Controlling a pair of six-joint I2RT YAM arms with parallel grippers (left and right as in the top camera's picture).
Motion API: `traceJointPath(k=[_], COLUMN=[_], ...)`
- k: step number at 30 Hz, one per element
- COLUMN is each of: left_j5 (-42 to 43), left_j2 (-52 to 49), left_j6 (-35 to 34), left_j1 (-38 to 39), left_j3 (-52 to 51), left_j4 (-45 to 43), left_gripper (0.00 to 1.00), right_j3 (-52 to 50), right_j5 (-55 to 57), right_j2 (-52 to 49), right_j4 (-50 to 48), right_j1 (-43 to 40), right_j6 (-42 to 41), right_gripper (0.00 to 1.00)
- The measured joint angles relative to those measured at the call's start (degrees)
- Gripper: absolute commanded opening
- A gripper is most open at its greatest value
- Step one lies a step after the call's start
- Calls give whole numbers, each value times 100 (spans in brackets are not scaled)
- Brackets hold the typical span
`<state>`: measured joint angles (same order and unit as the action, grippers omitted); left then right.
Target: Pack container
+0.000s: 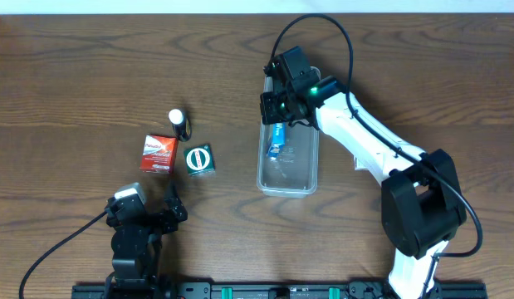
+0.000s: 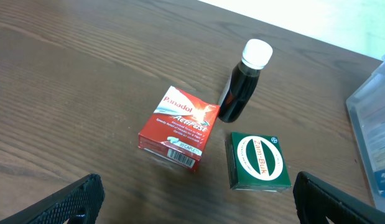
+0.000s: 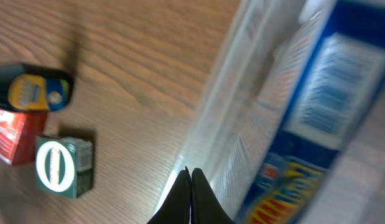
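The clear plastic container [image 1: 288, 189] lies right of the table's middle; it also shows in the right wrist view [image 3: 242, 93] and at the right edge of the left wrist view [image 2: 372, 124]. A blue box [image 1: 277, 139] lies inside it, also visible in the right wrist view [image 3: 316, 124]. My right gripper [image 1: 281, 116] hovers over the container's far left end. Its fingers [image 3: 191, 171] are pressed together with nothing between them, just at the container's left rim. My left gripper [image 1: 149, 218] is open and empty [image 2: 198, 208] near the front edge, short of the small boxes.
Left of the container stand a red Panadol box [image 1: 158, 154] [image 2: 178, 127], a green Zam-Buk box [image 1: 199, 159] [image 2: 259, 160] and a dark bottle with a white cap [image 1: 179, 123] [image 2: 242, 84]. The right wrist view shows all three at its left edge.
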<state>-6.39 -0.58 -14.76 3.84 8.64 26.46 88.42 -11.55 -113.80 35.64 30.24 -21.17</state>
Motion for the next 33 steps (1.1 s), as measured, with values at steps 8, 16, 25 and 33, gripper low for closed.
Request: traceJointPath(k=[8, 16, 25, 33], left_j5=[0, 0, 0, 0], left_j2=[0, 0, 0, 0], left_j6=[0, 0, 0, 0], left_j1=[0, 0, 0, 0], left_j3=[0, 0, 0, 0], left_j4=[-2, -2, -2, 0], left_gripper=[98, 98, 98, 98], right_j3=[0, 0, 0, 0], right_j5=[127, 564, 737, 752], right_j2=[-15, -2, 234, 881], right_j4=[304, 444, 619, 1023], right_j1=[-103, -149, -151, -308], right_j6=[33, 127, 393, 417], right_gripper=[1, 1, 1, 9])
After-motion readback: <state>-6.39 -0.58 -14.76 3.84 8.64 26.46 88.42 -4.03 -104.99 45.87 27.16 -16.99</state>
